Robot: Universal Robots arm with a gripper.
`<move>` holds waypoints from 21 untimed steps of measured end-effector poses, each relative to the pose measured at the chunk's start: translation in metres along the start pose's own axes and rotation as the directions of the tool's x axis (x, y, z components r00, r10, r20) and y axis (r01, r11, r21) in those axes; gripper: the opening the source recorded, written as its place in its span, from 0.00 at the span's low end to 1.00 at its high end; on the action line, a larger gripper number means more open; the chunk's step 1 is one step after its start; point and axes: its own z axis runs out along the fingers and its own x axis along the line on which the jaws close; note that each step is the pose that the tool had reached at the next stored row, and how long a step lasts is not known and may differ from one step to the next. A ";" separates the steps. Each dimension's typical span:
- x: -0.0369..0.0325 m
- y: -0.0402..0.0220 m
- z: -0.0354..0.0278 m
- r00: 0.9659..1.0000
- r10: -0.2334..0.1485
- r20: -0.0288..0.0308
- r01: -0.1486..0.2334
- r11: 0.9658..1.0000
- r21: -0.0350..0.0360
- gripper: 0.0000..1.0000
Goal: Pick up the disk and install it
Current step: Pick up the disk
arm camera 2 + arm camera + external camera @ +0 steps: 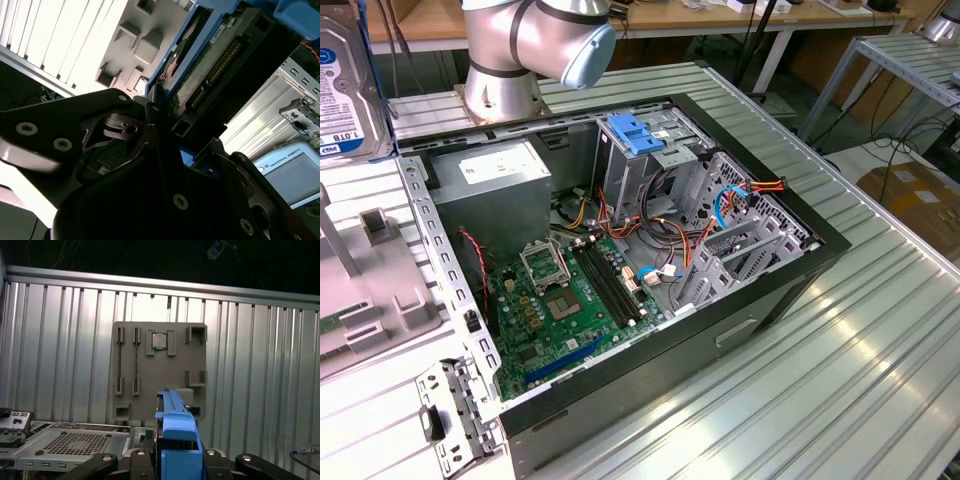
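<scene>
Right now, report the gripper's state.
The gripper is closed, holding the disk on edge between its fingers.

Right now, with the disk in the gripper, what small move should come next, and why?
Probably carry the disk toward the open computer case, to the exterior view's right. The gripper is shut on its blue carrier, and in the first wrist view it hangs over the grey fixture plate, not over the drive cage.

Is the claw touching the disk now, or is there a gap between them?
Touching. In the first wrist view the disk sits clamped inside the claw, with no gap on either side of its blue rail.
</scene>
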 end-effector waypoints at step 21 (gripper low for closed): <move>0.0144 -0.0347 -0.0020 1.000 0.000 0.000 0.000 1.000 -0.002 0.37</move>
